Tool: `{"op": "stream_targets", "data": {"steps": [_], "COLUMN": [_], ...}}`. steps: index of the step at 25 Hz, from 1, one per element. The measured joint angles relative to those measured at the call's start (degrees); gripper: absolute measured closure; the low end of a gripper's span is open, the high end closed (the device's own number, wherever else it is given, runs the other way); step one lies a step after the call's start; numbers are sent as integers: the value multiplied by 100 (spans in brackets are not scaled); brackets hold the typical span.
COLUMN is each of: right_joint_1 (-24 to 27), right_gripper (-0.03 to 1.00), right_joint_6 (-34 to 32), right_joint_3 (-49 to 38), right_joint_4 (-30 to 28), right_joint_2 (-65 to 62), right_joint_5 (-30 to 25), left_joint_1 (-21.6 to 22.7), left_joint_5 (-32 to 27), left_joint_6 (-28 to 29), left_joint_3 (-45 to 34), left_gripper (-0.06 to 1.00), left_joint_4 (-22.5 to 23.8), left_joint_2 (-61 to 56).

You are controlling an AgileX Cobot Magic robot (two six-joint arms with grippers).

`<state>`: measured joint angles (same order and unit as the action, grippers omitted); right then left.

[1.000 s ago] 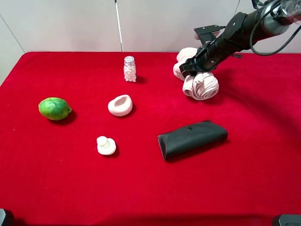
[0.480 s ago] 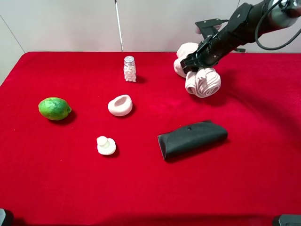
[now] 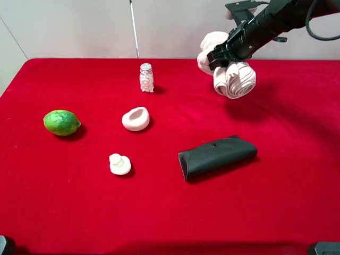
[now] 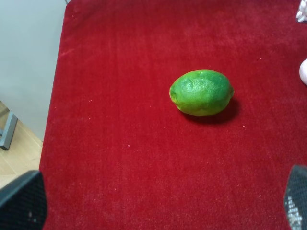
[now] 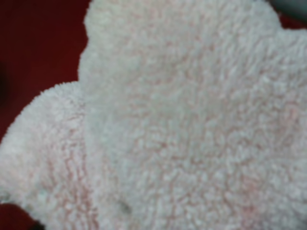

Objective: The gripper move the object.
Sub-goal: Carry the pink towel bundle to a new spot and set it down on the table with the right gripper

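Over the table (image 3: 297,175) at far right, the right gripper (image 3: 219,56), arm (image 3: 276,18) slanting down, clamps the towel dumbbell (image 3: 235,79)

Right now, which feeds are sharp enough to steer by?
Exterior high view: sharp, evenly lit, the pale pink fluffy towel dumbbell in the black claw throws a soft shadow on the red cloth; left wrist view: crisp on the green lime; right wrist view: blurred, filled by pink fleece.

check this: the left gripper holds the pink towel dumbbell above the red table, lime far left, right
Wrong arm: the right gripper holds the pink towel dumbbell above the red table, as the exterior high view shows. The lime is far left.
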<state>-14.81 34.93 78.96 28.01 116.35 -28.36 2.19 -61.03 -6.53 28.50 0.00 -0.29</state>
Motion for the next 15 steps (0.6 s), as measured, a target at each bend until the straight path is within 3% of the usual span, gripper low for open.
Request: {"op": "stream_targets", "data": {"steps": [7, 15], "right_joint_1": [-127, -783], "right_gripper": [56, 56], "right_joint_6": [0, -12], "right_joint_3": [0, 0], "right_joint_4": [-62, -113], "right_joint_2": [-439, -839], "right_joint_5": [-358, -501], "left_joint_1": [0, 0], "left_joint_5": [0, 0], "left_joint_6": [0, 0], "left_joint_3": [0, 0], "left_gripper": [-3, -3], "left_joint_4": [0, 0], "left_joint_2": [0, 0]}}
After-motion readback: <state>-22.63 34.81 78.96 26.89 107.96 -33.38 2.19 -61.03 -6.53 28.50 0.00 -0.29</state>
